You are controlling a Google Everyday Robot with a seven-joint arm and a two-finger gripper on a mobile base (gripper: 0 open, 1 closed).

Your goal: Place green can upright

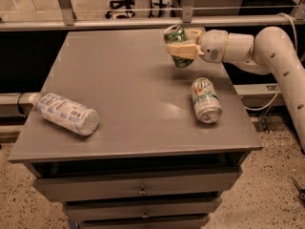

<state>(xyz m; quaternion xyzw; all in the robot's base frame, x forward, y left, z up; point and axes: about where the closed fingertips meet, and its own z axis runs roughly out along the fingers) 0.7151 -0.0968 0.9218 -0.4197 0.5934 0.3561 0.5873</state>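
The green can (175, 46) is dark green with pale lettering and a silver top. It is held in the air above the far right part of the grey table (119, 94), nearly upright and tilted a little. My gripper (181, 46) reaches in from the right on a white arm and is shut on the can, one cream finger (183, 50) across its side. The can's shadow lies on the table just below it.
A silver-white can with a green-red logo (206, 100) lies on its side near the table's right edge. A clear plastic bottle (66, 113) lies on its side at the front left. Drawers sit under the table top. A metal rail runs behind the table.
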